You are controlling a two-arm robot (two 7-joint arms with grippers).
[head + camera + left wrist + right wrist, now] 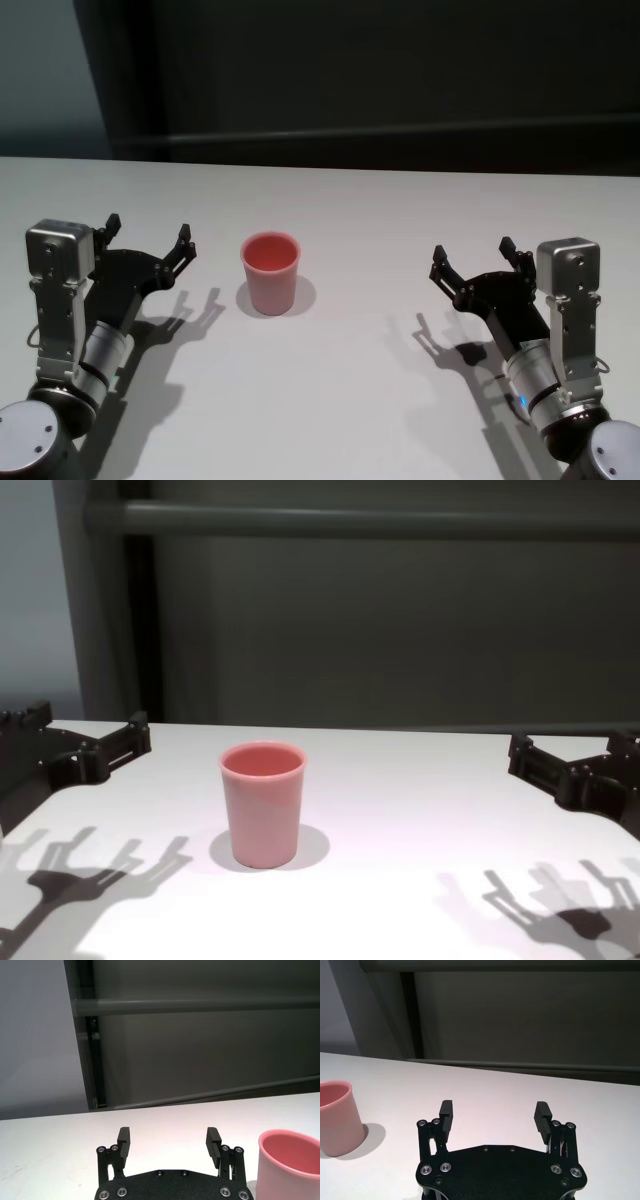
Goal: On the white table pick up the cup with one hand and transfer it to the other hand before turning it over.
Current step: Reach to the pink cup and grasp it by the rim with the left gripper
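Note:
The pink cup point(271, 272) stands upright, rim up, on the white table point(330, 400), a little left of the middle. It also shows in the chest view point(262, 802), the left wrist view point(290, 1165) and the right wrist view point(337, 1117). My left gripper point(148, 238) is open and empty, hovering left of the cup and apart from it; its fingertips point(124, 1136) show in the left wrist view. My right gripper point(472, 258) is open and empty, farther off to the cup's right; its fingertips point(542, 1110) show in the right wrist view.
A dark wall with a horizontal rail point(350, 520) stands behind the table's far edge point(320, 165). Shadows of both grippers fall on the tabletop near the front.

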